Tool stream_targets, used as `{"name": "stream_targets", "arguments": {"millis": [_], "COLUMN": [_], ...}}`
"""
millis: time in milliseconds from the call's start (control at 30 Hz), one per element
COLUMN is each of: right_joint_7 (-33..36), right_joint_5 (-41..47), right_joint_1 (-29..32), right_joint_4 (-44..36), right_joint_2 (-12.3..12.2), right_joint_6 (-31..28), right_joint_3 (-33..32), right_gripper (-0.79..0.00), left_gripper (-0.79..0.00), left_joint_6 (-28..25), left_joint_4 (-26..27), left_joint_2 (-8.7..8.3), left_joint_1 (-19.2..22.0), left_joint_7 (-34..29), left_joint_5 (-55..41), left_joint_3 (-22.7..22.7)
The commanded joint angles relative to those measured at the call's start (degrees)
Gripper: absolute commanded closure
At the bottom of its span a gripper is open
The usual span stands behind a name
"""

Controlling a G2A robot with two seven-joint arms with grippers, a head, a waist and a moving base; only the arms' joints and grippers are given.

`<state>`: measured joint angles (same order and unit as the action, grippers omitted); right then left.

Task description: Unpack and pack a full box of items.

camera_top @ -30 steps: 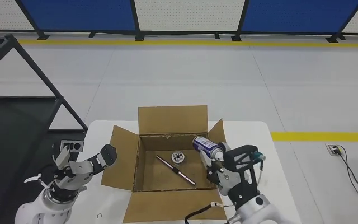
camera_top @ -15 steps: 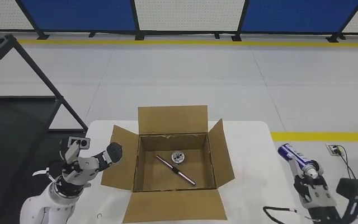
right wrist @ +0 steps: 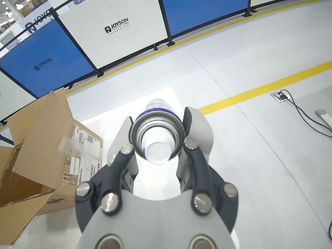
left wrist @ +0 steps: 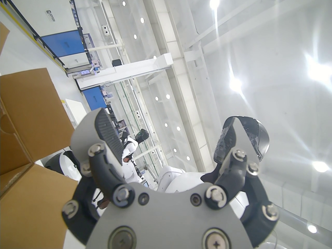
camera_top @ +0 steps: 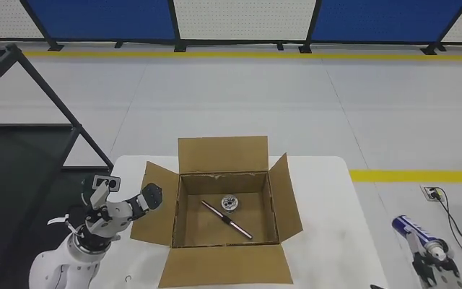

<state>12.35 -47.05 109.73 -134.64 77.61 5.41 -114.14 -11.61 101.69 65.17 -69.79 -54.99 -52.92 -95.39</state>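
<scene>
An open cardboard box [camera_top: 225, 256] sits in the middle of the white table [camera_top: 325, 209]. Inside it lie a thin dark metal rod [camera_top: 226, 219] and a small round metal disc [camera_top: 229, 201]. My right gripper [right wrist: 158, 128] is shut on a blue and white spray can [right wrist: 158, 125], held out past the table's right edge, where the spray can [camera_top: 417, 235] lies tilted above the floor. My left gripper [camera_top: 149, 196] is open and holds nothing, just left of the box's left flap [camera_top: 155, 206]; in its own view the left gripper [left wrist: 168, 133] points up at the ceiling.
The box's four flaps are folded outward, with labels on the outer side wall nearest the right gripper. A black metal frame [camera_top: 50, 108] stands to the left of the table. Blue and white partition panels [camera_top: 238, 18] line the far floor. A floor socket with a cable [camera_top: 433, 193] lies at right.
My right arm has carried the spray can from above the box's right side out beyond the table's right edge. My left gripper has shifted slightly closer to the box's left flap.
</scene>
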Motion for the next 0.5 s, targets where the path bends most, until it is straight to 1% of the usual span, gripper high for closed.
{"name": "stream_targets", "arguments": {"millis": [0,67,200,267,333,467], "right_joint_7": [0.2,3.9,14.4,18.9,24.5,31.7], "right_joint_5": [-0.4,-5.2,-15.4,-18.1,-21.8,-26.6], "right_joint_1": [-0.1,-0.4,-5.0,-7.9,-10.6,-15.4], "right_joint_4": [0.2,0.5,2.6,4.8,6.6,10.4], "right_joint_2": [0.0,-0.4,-1.1,-1.2,-1.6,-1.9], "right_joint_6": [-0.1,-1.2,1.3,3.6,3.4,4.6], "right_joint_3": [0.1,1.5,4.9,7.0,8.7,11.2], "right_gripper": [0.000,0.000,0.000,0.000,0.000,0.000], "left_gripper": [-0.785,-0.785,-0.785,-0.785,-0.785,-0.785], "left_joint_6": [0.0,0.0,0.0,0.0,0.0,0.0], "left_joint_4": [0.0,0.0,0.0,0.0,0.0,0.0], "left_joint_2": [0.00,0.00,0.00,0.00,0.00,0.00], "left_joint_1": [0.0,0.0,0.0,0.0,0.0,0.0], "left_joint_7": [0.0,0.0,0.0,0.0,0.0,0.0], "left_joint_5": [0.0,0.0,0.0,0.0,0.0,0.0], "left_joint_3": [0.0,0.0,0.0,0.0,0.0,0.0]}}
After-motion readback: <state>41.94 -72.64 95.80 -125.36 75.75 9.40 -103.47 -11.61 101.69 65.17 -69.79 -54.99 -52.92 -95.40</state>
